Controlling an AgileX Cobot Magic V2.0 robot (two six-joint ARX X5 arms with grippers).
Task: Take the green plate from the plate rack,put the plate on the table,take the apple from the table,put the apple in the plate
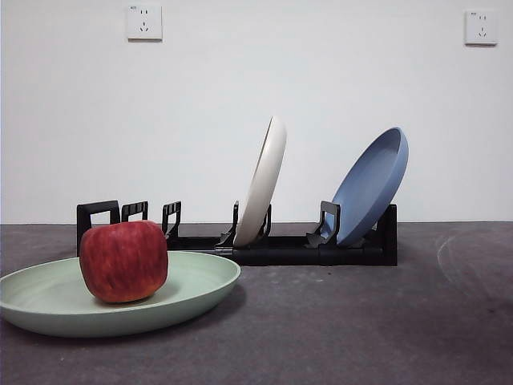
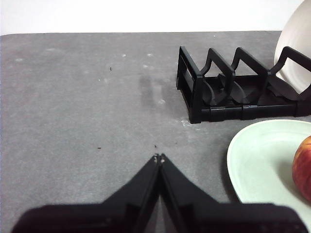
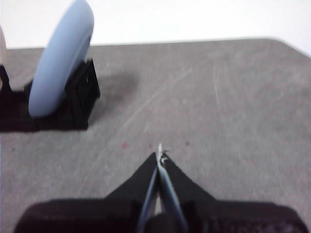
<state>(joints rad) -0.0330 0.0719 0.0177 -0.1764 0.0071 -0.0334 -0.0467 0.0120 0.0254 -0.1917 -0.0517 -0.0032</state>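
The green plate (image 1: 192, 282) lies flat on the table (image 1: 361, 321) at the front left, with the red apple (image 1: 123, 261) resting in it. The black plate rack (image 1: 280, 245) stands behind, holding a cream-white plate (image 1: 264, 180) and a blue plate (image 1: 370, 184). In the left wrist view my left gripper (image 2: 159, 158) is shut and empty above bare table, to the side of the green plate (image 2: 262, 160), the apple (image 2: 303, 167) and the rack's end (image 2: 199, 92). In the right wrist view my right gripper (image 3: 159, 153) is shut and empty, away from the blue plate (image 3: 60, 63).
A white wall with two sockets (image 1: 143, 22) stands behind the table. The rack's left slots (image 1: 128, 212) hold nothing. Neither arm shows in the front view.
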